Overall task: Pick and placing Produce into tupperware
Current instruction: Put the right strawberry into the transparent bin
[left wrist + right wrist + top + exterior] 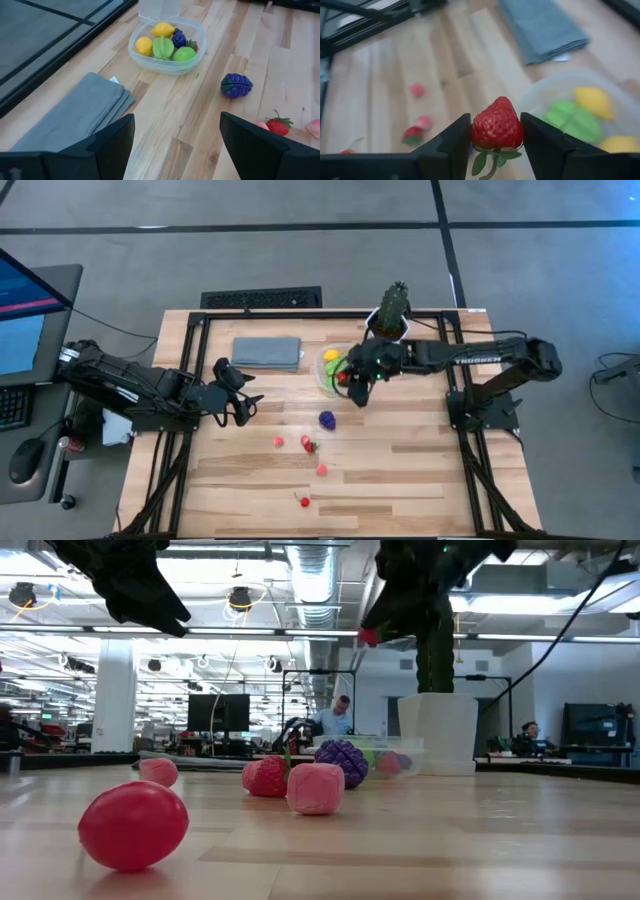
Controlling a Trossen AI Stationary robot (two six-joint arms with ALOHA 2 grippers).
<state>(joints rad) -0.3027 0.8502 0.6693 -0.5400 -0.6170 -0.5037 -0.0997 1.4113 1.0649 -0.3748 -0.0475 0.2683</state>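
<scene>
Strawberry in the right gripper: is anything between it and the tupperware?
Nothing visible. The right gripper holds the strawberry well above the open tupperware, already part-filled with produce. The cactus pot stands behind it.

Clear round tupperware [150,66] w/ yellow/green produce [163,46] inside; red strawberry [497,125] held above.

My right jaws [496,137] are holding a strawberry [497,125] high above the tupperware [326,375]. The cloth [268,352] is lying left of the tupperware, the cactus pot [388,326] behind it, and loose produce [326,419] is sitting on the desk [400,470] in front.
</scene>
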